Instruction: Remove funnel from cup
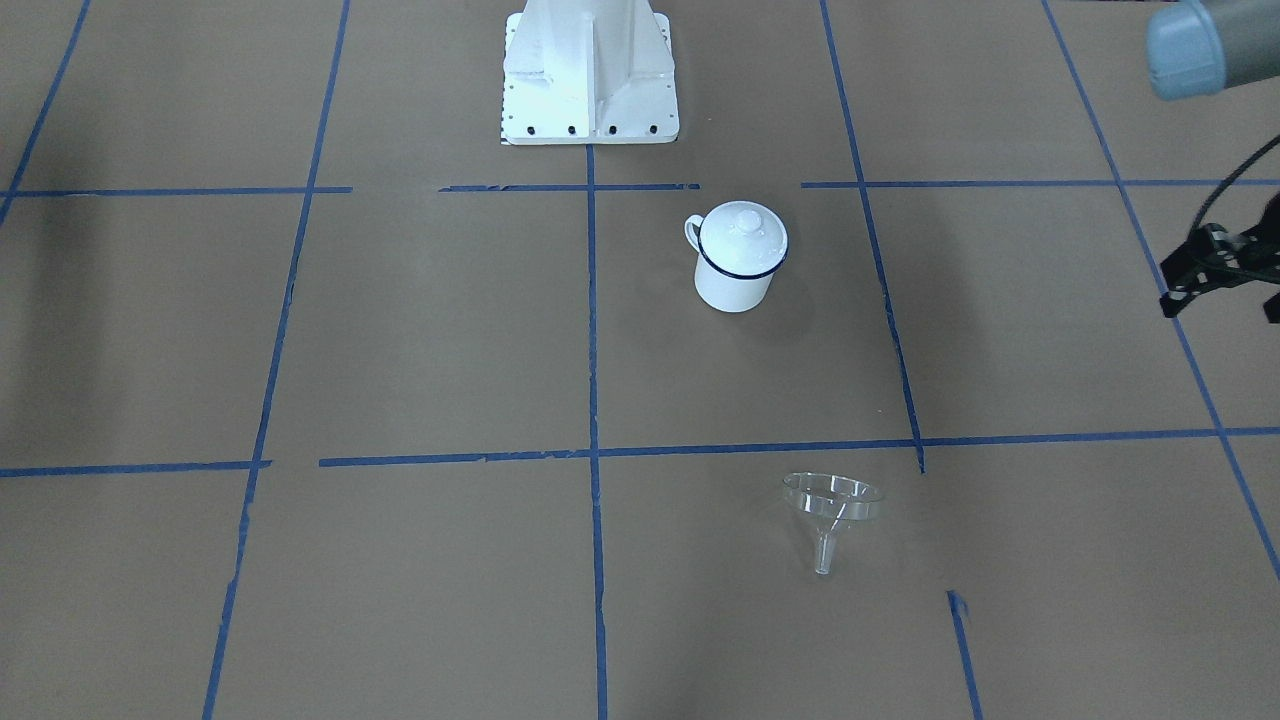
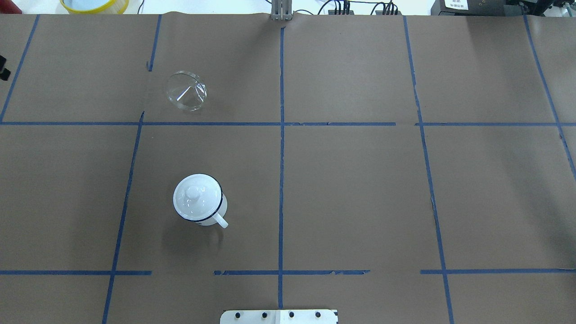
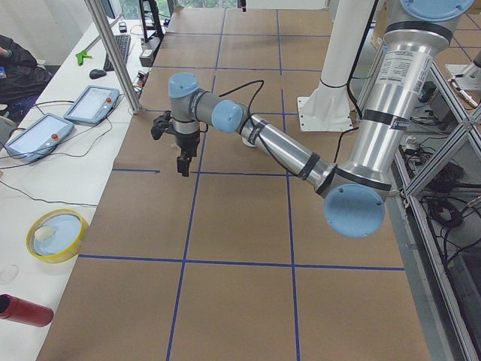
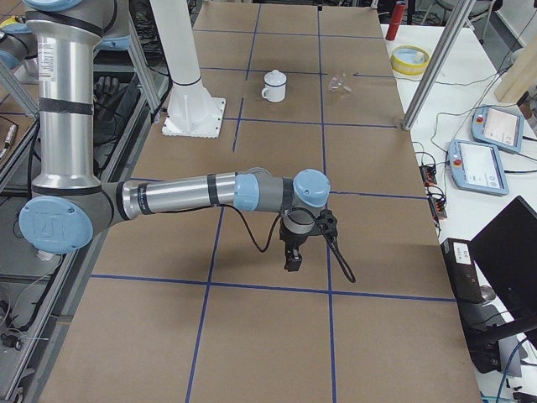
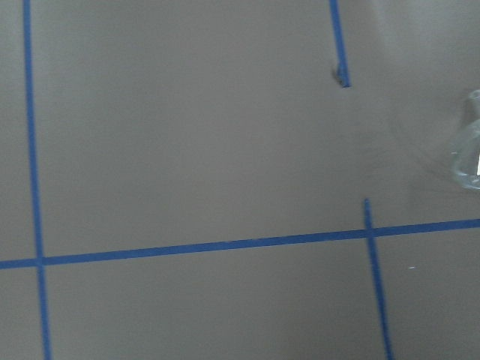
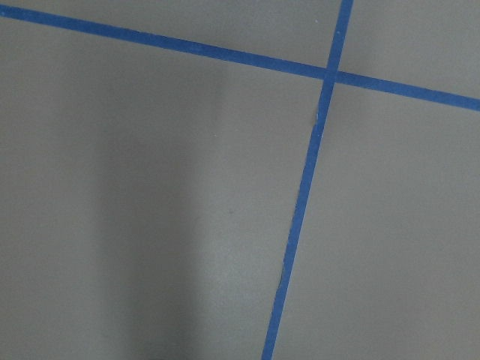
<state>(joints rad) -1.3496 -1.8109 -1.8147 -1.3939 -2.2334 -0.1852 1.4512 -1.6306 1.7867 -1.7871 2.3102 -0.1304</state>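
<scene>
The clear funnel point(image 1: 830, 505) lies tipped on the brown table, its spout resting on the paper, well apart from the cup point(image 1: 735, 280). In the overhead view the funnel point(image 2: 186, 91) is far left and the cup point(image 2: 202, 211) nearer the robot. A round white knobbed lid point(image 2: 195, 196) covers the cup. My left gripper point(image 1: 1220, 308) hovers open and empty at the table's left side, far from both. The funnel's edge point(image 5: 471, 150) shows in the left wrist view. My right gripper point(image 4: 292, 260) hangs over bare table at the other end, empty; I cannot tell whether it is open or closed.
The robot's white base plate point(image 1: 590, 100) stands behind the cup. A yellow-rimmed dish point(image 3: 54, 235), a red bottle point(image 3: 26, 310) and two tablets point(image 3: 37, 135) lie on the side bench, where a person point(image 3: 15, 64) sits. Blue tape lines grid the paper.
</scene>
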